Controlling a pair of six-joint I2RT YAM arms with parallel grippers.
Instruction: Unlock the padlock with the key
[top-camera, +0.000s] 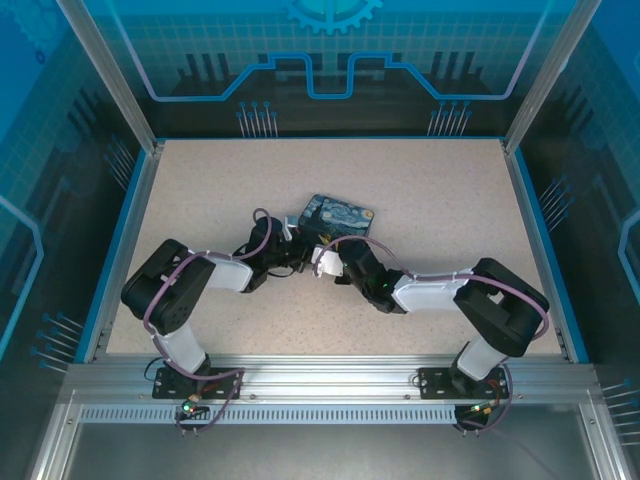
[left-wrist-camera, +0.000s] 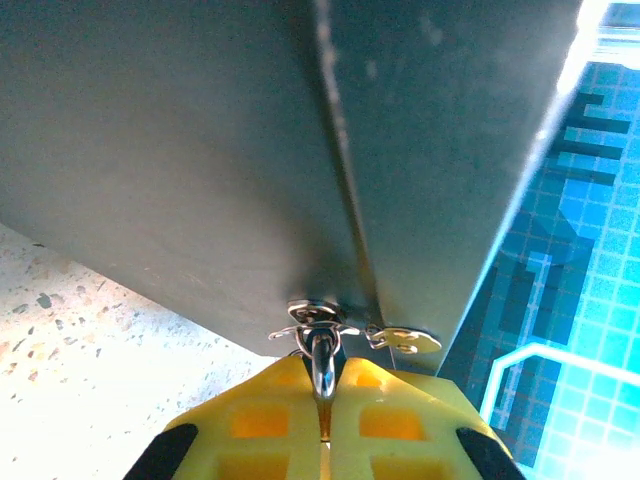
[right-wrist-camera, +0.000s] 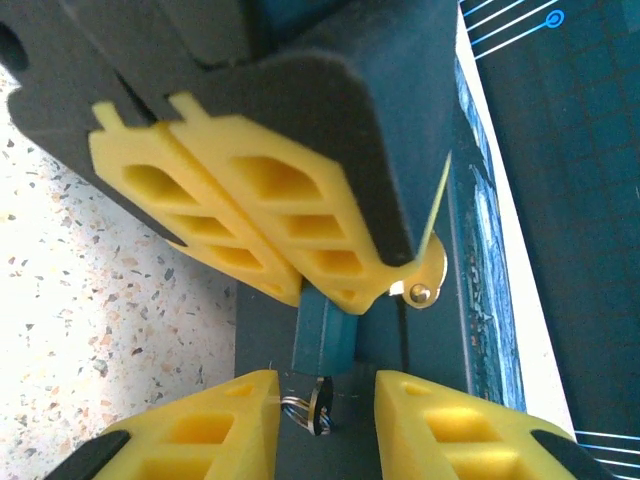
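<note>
The padlock (right-wrist-camera: 325, 330) is a small dark teal block hanging at the front of the blue-and-yellow tin (top-camera: 340, 218). Its metal shackle (left-wrist-camera: 322, 362) loops through the tin's clasp. My left gripper (left-wrist-camera: 325, 388) is shut on the padlock body, and its yellow fingers (right-wrist-camera: 270, 210) show from above in the right wrist view. The key (right-wrist-camera: 320, 405), on a thin wire ring, sticks out of the padlock's underside. My right gripper (right-wrist-camera: 325, 425) is open, one finger on each side of the key and touching neither side of it.
The tin's grey wall (left-wrist-camera: 200, 150) looms just ahead of the left fingers, with a brass latch tab (left-wrist-camera: 405, 340) beside the shackle. Both arms meet at the tin's near edge (top-camera: 310, 258). Speckled tabletop (top-camera: 420, 180) lies all round, bounded by blue rails.
</note>
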